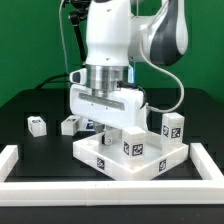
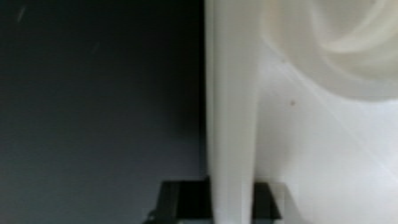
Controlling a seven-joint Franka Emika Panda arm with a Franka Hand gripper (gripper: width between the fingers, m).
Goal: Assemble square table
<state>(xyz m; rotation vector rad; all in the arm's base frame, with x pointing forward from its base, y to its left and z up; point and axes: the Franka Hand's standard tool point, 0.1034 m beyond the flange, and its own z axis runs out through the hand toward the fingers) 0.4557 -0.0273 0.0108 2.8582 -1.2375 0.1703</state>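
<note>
The white square panel [image 1: 120, 160] lies at the middle of the black table, with a tag on each of its two near sides. Two tagged white blocks stand on it, one near the middle [image 1: 133, 143] and one at the exterior view's right [image 1: 172, 127]. Two more tagged leg blocks lie loose on the table at the exterior view's left [image 1: 37, 124] [image 1: 70, 124]. My gripper [image 1: 102, 122] is down at the panel's far left edge. In the wrist view my gripper [image 2: 222, 205] has a black finger on each side of a thin upright white wall [image 2: 228, 100] of the panel [image 2: 311, 140] and is shut on it.
Long white border rails run along the exterior view's left [image 1: 9, 160], front [image 1: 110, 192] and right [image 1: 207, 166]. A green wall stands behind the table. Cables hang from the arm at the back.
</note>
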